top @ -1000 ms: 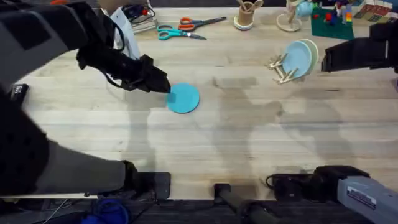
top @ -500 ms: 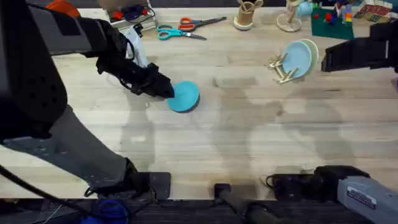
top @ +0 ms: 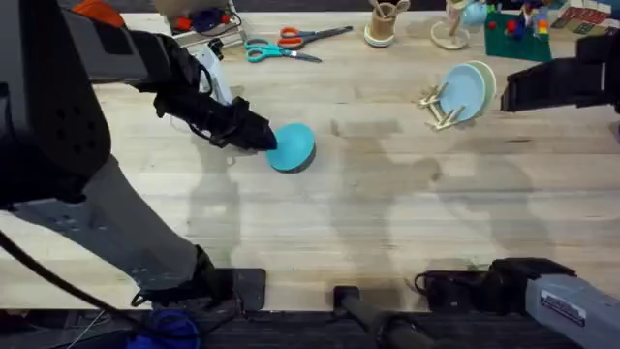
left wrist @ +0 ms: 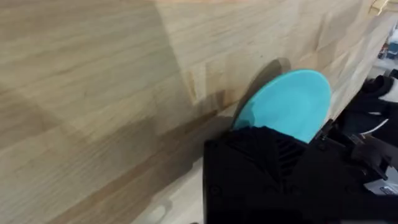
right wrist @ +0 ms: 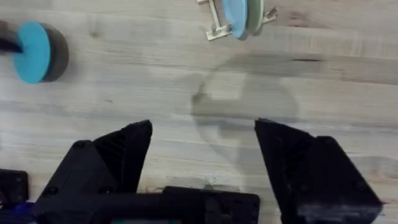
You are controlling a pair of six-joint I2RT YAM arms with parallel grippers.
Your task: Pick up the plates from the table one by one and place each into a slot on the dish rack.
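the left pincer is pressing down on the edge of the round bright turquoise plastic plate at nine o'clock on the light wooden table, while the right pincer is gaping wide and holding nothing.

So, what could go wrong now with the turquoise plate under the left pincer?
The left pincer presses down on the round turquoise plastic plate only at its edge, so it may slip. The small wooden dish rack already holds two pale plates; the new one might knock them.
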